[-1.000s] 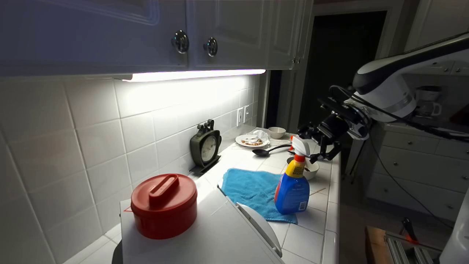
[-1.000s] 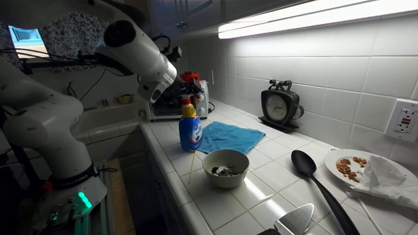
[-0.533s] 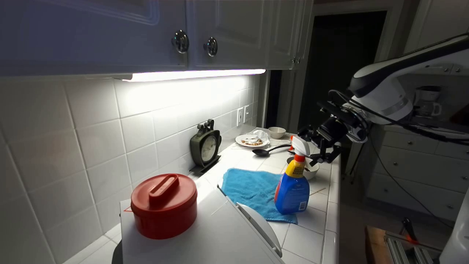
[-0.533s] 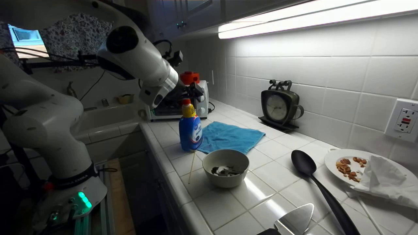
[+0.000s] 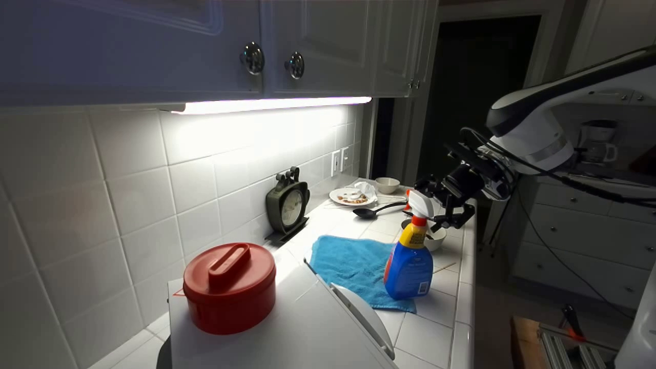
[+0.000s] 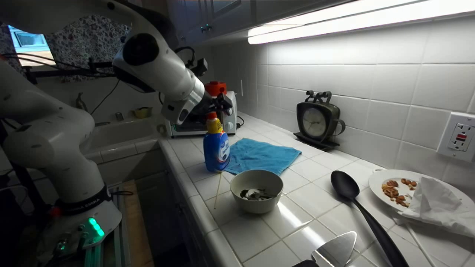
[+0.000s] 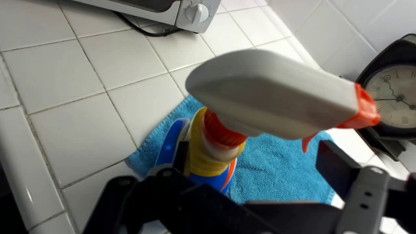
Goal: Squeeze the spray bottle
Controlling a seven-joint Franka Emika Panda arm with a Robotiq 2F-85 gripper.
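The spray bottle [image 5: 408,271] stands upright on the tiled counter at the edge of a blue towel. It is blue with a yellow neck, white head and red trigger, and also shows in an exterior view [image 6: 216,152]. My gripper [image 5: 433,205] is beside the bottle's head, and near its top in an exterior view [image 6: 223,102]. In the wrist view, my open gripper [image 7: 258,161] has one finger by the yellow neck and the other beyond the red trigger [image 7: 308,141]. The white head [image 7: 269,92] spans the space above. Whether a finger touches the bottle, I cannot tell.
The blue towel [image 5: 348,261] lies beside the bottle. A white toaster oven [image 5: 302,328] carries a red pot [image 5: 230,292]. A bowl [image 6: 256,205], black spoon [image 6: 345,183], plate [image 6: 382,181] and clock [image 6: 315,120] stand along the counter. Upper cabinets [image 5: 318,46] overhang it.
The arm has shifted slightly, leftward in an exterior view, with the gripper staying by the bottle's head. The bottle has not moved, and the gripper stays open.
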